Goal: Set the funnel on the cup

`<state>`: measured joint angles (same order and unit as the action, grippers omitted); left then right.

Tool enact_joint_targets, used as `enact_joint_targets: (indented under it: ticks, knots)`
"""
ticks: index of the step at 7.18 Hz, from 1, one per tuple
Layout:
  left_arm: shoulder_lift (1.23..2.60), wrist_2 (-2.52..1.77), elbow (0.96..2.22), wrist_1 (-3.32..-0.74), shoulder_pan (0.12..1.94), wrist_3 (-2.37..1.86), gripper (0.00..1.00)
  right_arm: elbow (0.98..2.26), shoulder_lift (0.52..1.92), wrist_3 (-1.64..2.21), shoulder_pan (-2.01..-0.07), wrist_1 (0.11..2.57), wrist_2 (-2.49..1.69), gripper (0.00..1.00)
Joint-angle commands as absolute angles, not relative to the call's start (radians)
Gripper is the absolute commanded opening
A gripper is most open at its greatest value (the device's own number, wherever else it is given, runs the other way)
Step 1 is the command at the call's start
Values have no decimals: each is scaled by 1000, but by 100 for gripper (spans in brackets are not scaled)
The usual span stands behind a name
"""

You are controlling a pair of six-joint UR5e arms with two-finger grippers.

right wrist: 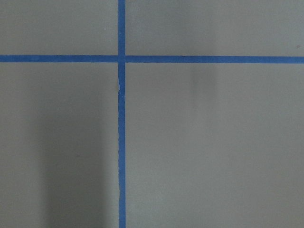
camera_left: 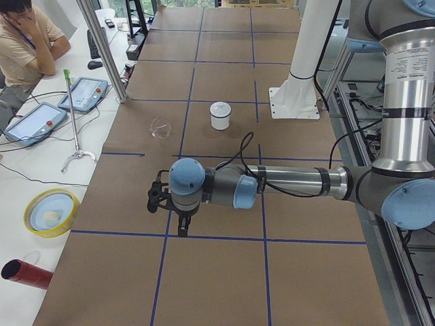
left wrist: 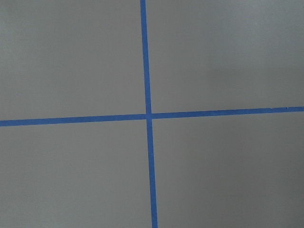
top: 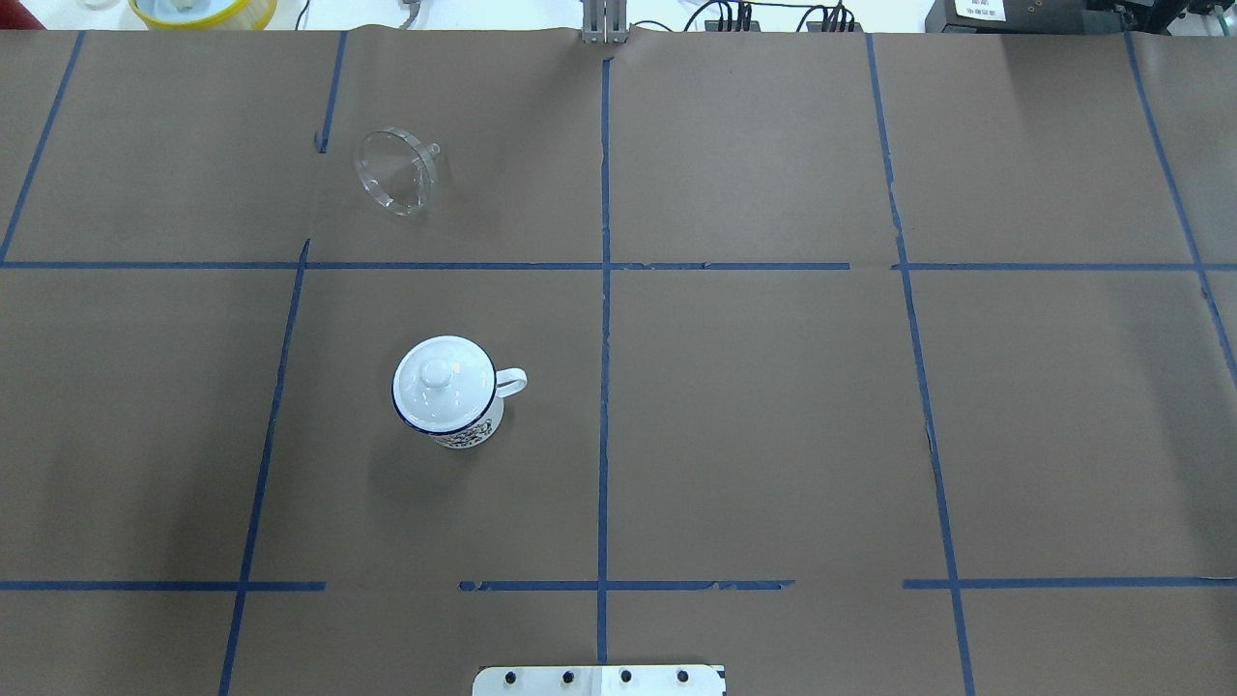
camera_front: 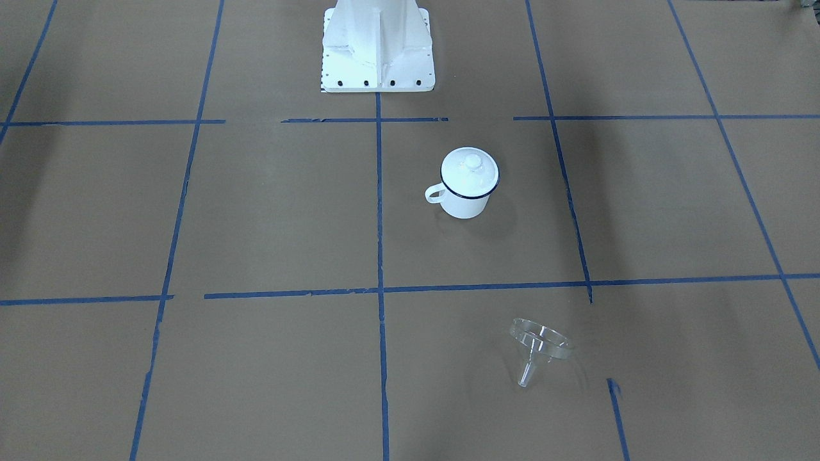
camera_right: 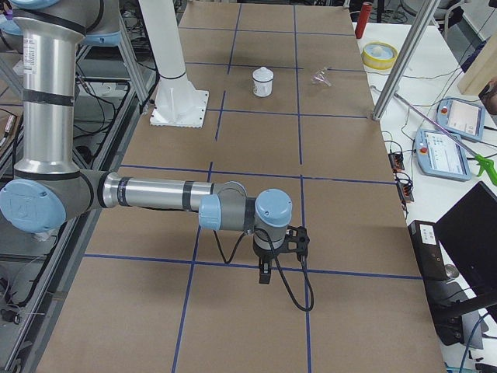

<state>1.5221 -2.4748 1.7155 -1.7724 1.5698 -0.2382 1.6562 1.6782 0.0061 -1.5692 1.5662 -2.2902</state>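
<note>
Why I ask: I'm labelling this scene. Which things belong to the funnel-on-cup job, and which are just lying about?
Job: funnel, lying on its side; cup; lid, sitting on the cup.
Lying about: yellow dish; red tube; teach pendants beside the table.

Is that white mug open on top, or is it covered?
Covered. A white domed lid with a knob sits on the cup, filling its dark blue rim in both table views. The inside is hidden.
</note>
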Motion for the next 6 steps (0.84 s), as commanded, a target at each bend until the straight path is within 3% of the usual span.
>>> enact_joint_targets:
  ticks: [1,4,6]
  knots:
    - [1552,-2453,1863,-1882,1351,-756,100,1657,1678,6,-1569,1566,-2290,100]
    - [1751,-2317,1908,-1829,1119,-1241,100,1657,1678,6,-1569,1566,-2290,100]
    - [1977,-2181,1943,-1502,947,-1359,100,1657,1678,6,-1569,1566,-2290,100]
